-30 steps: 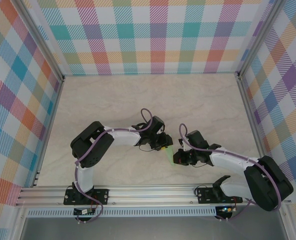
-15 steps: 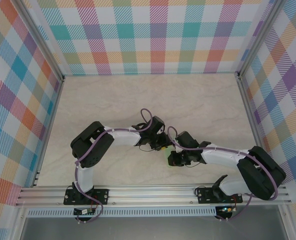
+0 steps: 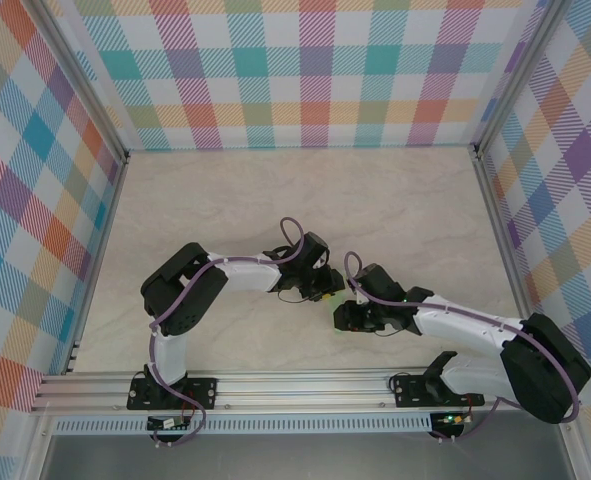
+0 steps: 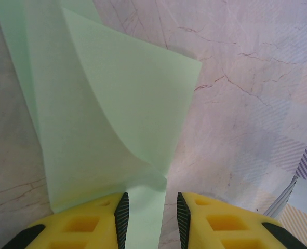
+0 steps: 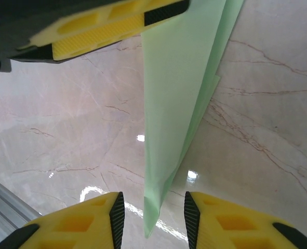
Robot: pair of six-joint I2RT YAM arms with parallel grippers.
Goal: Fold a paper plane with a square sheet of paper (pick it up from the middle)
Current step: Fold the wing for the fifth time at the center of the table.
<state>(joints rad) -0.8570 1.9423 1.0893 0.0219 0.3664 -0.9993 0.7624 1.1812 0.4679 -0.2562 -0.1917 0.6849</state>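
Two grippers flank the folded square sheet of paper (image 5: 179, 104), whose long axis runs 12 to 6 o'clock in the right wrist view: its tip lies inside the right gripper (image 5: 150, 218), jaws parted and not touching it, while the left gripper (image 4: 152, 212) straddles the 12 o'clock end, grip uncertain.

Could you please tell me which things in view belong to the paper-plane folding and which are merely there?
Belonging to the job:
- square sheet of paper, pale green, partly folded
- left gripper, paper between its fingers
- right gripper, fingers apart around the paper's tip

Merely there:
- table
- checked walls
- metal rail at the near edge
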